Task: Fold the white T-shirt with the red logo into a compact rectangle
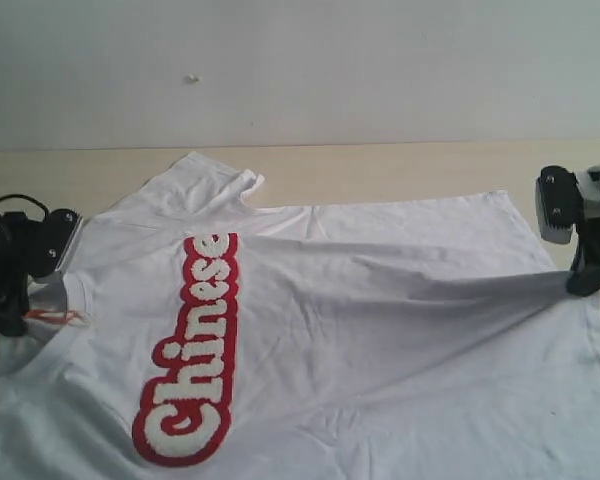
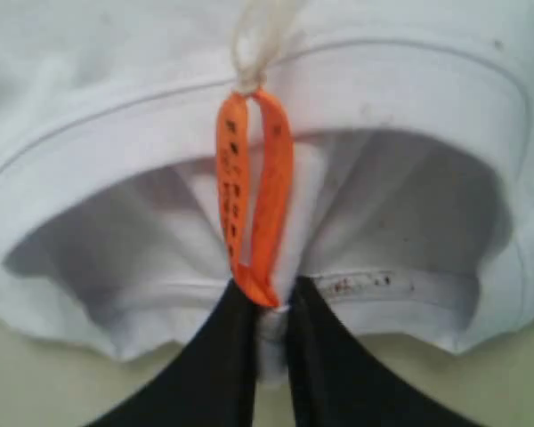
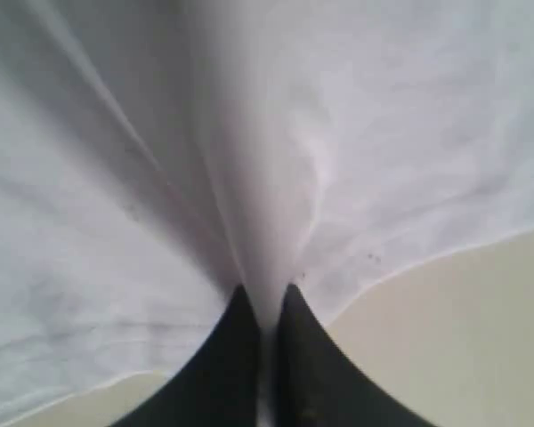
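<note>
Light beige tabletop (image 1: 380, 170) bearing the white T-shirt (image 1: 380, 330), spread front-up and creased, its red logo (image 1: 192, 350) facing upward.

**Left arm** (image 1: 15, 262): black, seen at the left edge of the exterior view, wrist held low and angled inward.

**Left gripper** (image 2: 269, 310): two dark fingers (image 2: 218, 365) are set nearly together. The tips are closed on a fold of the white T-shirt (image 2: 383, 107), and only a thin sliver of cloth is seen between them.

**Right arm** (image 1: 578, 205): black and grey, seen at the right edge of the exterior view, wrist carried above its gripper.

**Right gripper** (image 3: 265, 302): dark fingers (image 3: 320, 369) are pressed close, with a taut ridge of the same cloth pinched between the tips.

**Spacing**: the two grippers are held well apart, at opposite sides.
</note>
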Action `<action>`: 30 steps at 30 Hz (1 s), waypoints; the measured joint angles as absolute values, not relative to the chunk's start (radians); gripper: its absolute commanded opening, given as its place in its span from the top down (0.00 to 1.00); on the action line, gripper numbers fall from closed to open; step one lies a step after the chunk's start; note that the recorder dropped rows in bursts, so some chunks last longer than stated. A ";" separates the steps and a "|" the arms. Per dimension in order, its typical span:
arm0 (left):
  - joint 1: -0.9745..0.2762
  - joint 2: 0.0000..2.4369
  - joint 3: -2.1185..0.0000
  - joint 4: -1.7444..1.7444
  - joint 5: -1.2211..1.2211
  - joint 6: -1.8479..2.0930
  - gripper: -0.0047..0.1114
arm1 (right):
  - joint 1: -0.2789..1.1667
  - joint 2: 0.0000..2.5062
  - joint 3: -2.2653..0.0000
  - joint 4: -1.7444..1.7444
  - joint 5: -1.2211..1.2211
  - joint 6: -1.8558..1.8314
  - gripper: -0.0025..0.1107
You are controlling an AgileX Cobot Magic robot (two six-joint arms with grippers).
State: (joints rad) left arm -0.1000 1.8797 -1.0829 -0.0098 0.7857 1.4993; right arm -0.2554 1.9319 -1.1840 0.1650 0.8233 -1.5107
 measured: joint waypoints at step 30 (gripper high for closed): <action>0.007 1.079 -1.089 0.378 0.792 0.721 0.96 | -0.222 1.317 -1.245 0.545 1.020 -1.423 0.98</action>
